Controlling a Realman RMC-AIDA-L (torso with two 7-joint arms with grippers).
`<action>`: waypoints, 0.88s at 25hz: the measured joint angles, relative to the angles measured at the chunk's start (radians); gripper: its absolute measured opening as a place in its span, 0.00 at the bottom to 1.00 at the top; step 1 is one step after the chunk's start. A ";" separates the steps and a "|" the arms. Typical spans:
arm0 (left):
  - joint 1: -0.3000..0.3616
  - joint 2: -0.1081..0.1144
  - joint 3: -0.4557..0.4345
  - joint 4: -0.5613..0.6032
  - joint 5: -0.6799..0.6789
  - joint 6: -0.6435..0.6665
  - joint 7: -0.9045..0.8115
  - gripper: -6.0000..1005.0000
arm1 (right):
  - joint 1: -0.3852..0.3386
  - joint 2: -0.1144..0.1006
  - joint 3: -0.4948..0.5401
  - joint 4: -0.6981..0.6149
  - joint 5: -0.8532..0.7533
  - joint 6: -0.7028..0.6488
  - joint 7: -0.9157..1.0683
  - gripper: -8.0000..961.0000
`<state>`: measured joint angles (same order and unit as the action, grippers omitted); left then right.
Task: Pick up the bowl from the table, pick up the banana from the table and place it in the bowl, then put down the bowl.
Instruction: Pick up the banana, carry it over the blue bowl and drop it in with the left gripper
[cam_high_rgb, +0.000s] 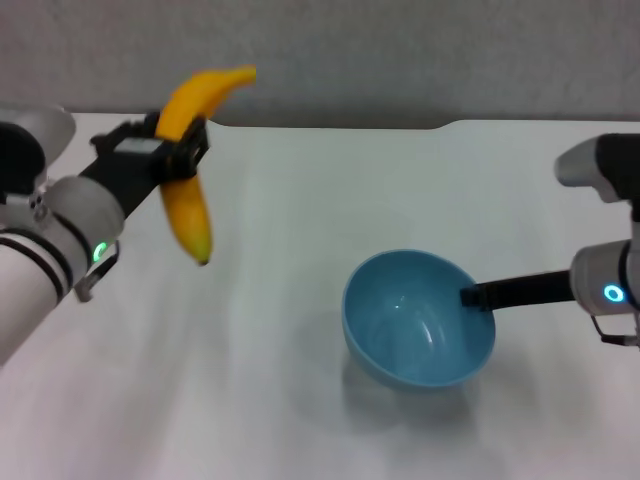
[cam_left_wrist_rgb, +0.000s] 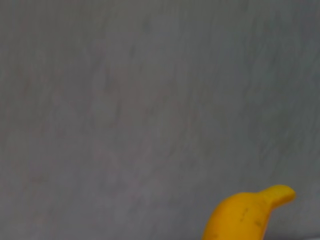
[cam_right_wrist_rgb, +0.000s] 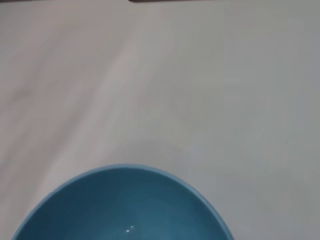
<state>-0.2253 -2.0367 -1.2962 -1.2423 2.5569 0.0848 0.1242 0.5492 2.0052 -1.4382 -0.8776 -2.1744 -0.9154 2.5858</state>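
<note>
My left gripper (cam_high_rgb: 180, 140) is shut on the yellow banana (cam_high_rgb: 190, 205) and holds it in the air above the far left of the white table (cam_high_rgb: 300, 190). The banana hangs with its dark tip down; its other end shows in the left wrist view (cam_left_wrist_rgb: 245, 215). My right gripper (cam_high_rgb: 475, 296) is shut on the right rim of the light-blue bowl (cam_high_rgb: 415, 320), which is tilted and lifted a little above the table. The bowl's rim shows in the right wrist view (cam_right_wrist_rgb: 125, 205). The banana is well left of the bowl.
A grey wall (cam_high_rgb: 400, 50) runs behind the table. The table's far edge has a shallow notch (cam_high_rgb: 330, 125). Bare tabletop lies between the two arms and in front of the bowl.
</note>
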 joint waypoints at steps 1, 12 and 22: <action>0.007 0.000 0.015 -0.014 -0.016 0.019 -0.001 0.57 | 0.013 0.000 0.001 0.019 0.001 0.005 0.000 0.12; 0.023 -0.001 0.242 -0.013 -0.064 0.308 -0.008 0.60 | 0.108 0.007 -0.011 0.069 0.052 0.024 0.025 0.13; -0.053 -0.002 0.334 0.156 -0.065 0.435 -0.131 0.63 | 0.140 0.007 -0.026 0.048 0.123 0.028 0.025 0.14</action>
<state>-0.2783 -2.0388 -0.9627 -1.0865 2.4919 0.5194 -0.0071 0.6894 2.0124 -1.4642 -0.8300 -2.0514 -0.8874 2.6111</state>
